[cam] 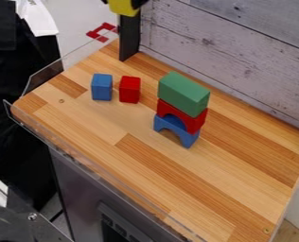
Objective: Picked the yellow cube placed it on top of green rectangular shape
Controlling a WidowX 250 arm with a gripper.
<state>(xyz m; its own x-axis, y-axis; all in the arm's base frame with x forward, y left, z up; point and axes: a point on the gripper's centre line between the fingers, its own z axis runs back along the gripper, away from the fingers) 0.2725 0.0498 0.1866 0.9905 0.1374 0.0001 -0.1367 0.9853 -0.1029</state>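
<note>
Claw [122,3] gripping yellow cube [123,7], black post [129,38], green-topped stack [182,97], two blocks [130,90]

And here's the tabletop [196,189] — smooth strip-pattern wood with a soft sheen — up against the far wall's rough, knotty wood-look planks [241,66]! Smooth, matt faces on the green block [182,92], both arches beneath it [193,124] and the yellow cube [123,6], while clear, glossy plastic edging [46,75] runs along the left, beside dull black cloth [10,75].
</note>
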